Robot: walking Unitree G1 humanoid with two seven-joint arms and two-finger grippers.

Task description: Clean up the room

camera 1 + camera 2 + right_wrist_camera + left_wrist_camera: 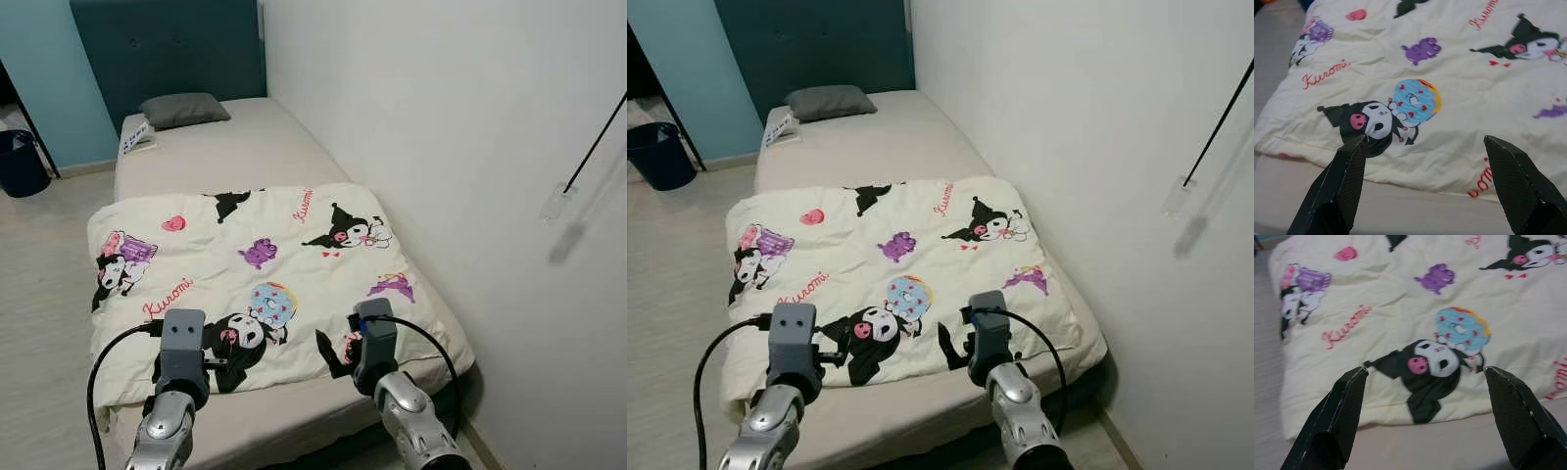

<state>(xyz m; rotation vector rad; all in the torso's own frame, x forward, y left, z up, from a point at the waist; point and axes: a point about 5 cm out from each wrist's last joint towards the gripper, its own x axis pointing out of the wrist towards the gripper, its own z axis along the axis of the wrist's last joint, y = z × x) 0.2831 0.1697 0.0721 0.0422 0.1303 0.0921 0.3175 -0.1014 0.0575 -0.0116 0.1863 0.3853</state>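
Both claws up front over the foot of the bed point(255, 147): my left claw point(1422, 377) and right claw point(1422, 142) spread wide, nothing held, tips well above the near hem. Cream cartoon-print blanket point(255, 274) lies flat ahead of both claws, covering the bed's near half; its printed black figure point(1430, 364) sits between my left fingers. Beyond the blanket: bare mattress, grey pillow point(183, 109) at the headboard. Dark bin point(20, 162) on the floor, far left of the left claw.
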